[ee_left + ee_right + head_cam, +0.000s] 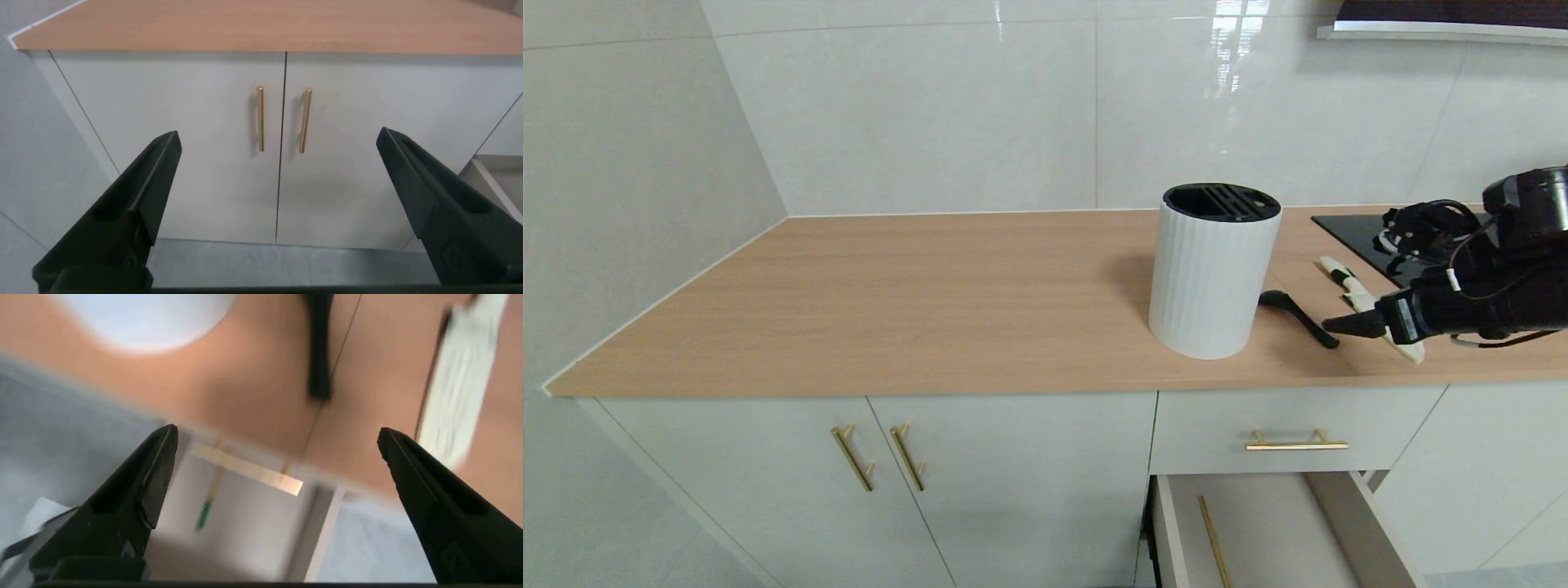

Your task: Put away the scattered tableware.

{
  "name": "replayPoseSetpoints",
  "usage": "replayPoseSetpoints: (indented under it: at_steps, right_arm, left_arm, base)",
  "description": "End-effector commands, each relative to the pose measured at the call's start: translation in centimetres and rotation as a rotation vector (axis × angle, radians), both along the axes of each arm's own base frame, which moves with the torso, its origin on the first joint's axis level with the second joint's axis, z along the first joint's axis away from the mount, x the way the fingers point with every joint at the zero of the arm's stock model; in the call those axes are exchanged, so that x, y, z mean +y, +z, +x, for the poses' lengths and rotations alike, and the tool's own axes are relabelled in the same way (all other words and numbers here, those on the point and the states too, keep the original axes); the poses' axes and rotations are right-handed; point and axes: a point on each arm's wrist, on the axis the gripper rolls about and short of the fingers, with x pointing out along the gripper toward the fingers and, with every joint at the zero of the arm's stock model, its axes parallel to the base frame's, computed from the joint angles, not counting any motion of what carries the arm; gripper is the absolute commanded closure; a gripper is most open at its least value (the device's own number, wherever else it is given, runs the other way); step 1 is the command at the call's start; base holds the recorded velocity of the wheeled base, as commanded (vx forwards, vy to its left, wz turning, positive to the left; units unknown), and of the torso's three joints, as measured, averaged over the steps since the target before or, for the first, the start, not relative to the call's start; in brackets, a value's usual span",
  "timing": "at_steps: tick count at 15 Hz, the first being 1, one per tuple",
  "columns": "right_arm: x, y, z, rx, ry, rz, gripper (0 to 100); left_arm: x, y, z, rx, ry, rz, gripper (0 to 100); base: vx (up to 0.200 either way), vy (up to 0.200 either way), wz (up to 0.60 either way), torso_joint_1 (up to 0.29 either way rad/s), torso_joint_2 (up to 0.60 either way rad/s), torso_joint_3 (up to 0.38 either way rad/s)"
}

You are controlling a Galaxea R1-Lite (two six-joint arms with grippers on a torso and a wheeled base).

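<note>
Head view: a white ribbed cylindrical holder with a black slotted top (1213,278) stands upright on the wooden counter (890,302), toward its right end and nearer the front edge. Just beside it, towards the right end, lies a black long-handled utensil (1298,317). A cream-white slim utensil (1349,287) lies a little apart from that. The right tool (1349,327) hangs over them near the front edge. Below, a white drawer (1258,523) stands open.

Left wrist view: the left tool (276,140), fingers spread wide and holding nothing, faces white cabinet doors (188,163) with gold bar handles.

Right wrist view: the right tool, spread wide and holding nothing, hovers above the counter's front edge, with both utensils beneath.
</note>
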Motion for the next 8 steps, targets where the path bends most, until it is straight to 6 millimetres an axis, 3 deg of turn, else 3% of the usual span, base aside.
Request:
replayPoseSetpoints:
  at_steps: [1,8]
  right_arm:
    - [0.0,-3.2,3.6,0.067,0.01,-0.004,0]
    - [0.1,-5.1,6.9,0.066,0.015,-0.006,0]
  left_arm:
    - [0.0,0.0,0.0,0.001,0.001,-0.001,0]
    - [0.0,0.0,0.0,0.001,0.001,-0.001,0]
  base:
    - [0.0,0.0,0.0,0.0,0.0,0.0]
    - [0.0,0.0,0.0,0.0,0.0,0.0]
